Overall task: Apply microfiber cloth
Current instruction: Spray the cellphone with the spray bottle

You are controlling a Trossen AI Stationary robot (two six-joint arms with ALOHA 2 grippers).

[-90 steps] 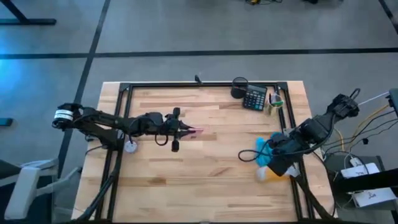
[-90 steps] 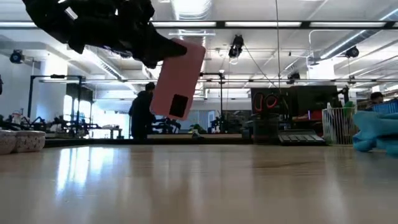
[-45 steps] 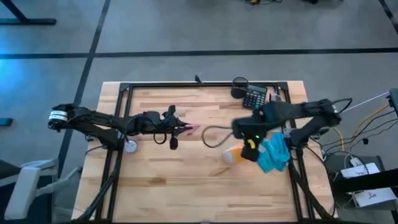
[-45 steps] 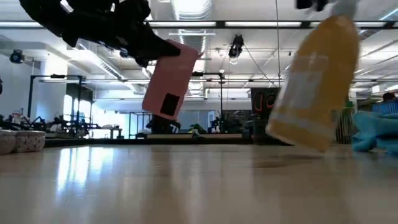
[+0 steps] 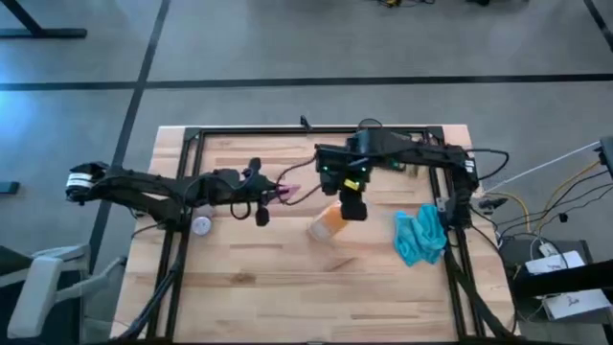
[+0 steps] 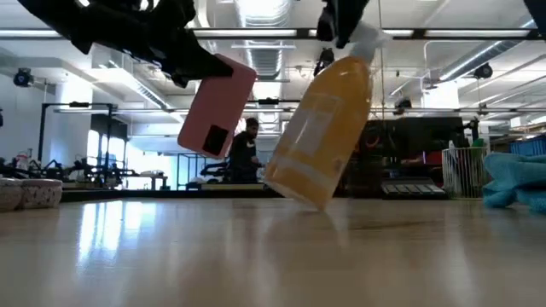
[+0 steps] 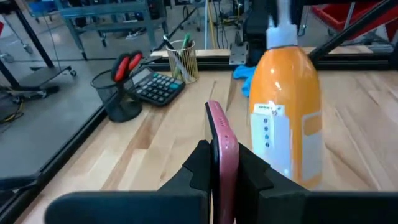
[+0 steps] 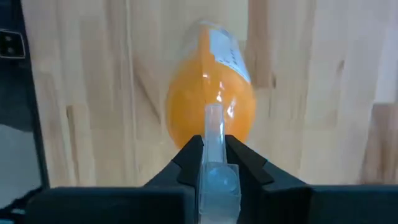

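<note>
The turquoise microfiber cloth (image 5: 421, 236) lies crumpled on the table near its right edge, and neither gripper touches it; the low view shows it at the far right (image 6: 517, 179). My left gripper (image 5: 278, 193) is left of the table's centre, shut on a pink phone (image 6: 217, 116) above the table. My right gripper (image 5: 351, 205) is at the table's centre, shut on an orange spray bottle (image 5: 329, 222), which hangs close to the phone's right (image 7: 286, 118). My left gripper pinches the pink phone between its two fingers, one on each flat face near its upper end (image 7: 222, 163). The fingers come level from the table's left. The phone is lifted clear, edge-on to the wrist camera and tilted. My right gripper pinches the bottle's white spray head (image 8: 214, 163) between its two fingers, coming from above and pointing down. The orange body (image 8: 210, 102) hangs below the fingers, tilted, its bottom toward the table's left and near side.
A calculator (image 7: 155, 87), a black mesh cup (image 7: 118, 94) and a wire pen holder (image 7: 184, 60) stand at the far right. A small white round thing (image 5: 199, 226) sits by the left arm. A black frame (image 5: 287, 130) rims the table.
My right gripper has carried the orange bottle from beside the cloth at the right toward the table's centre, lifted and tilted, up to the phone. My left gripper has shifted the phone slightly toward the left edge. The cloth has stayed where it was.
</note>
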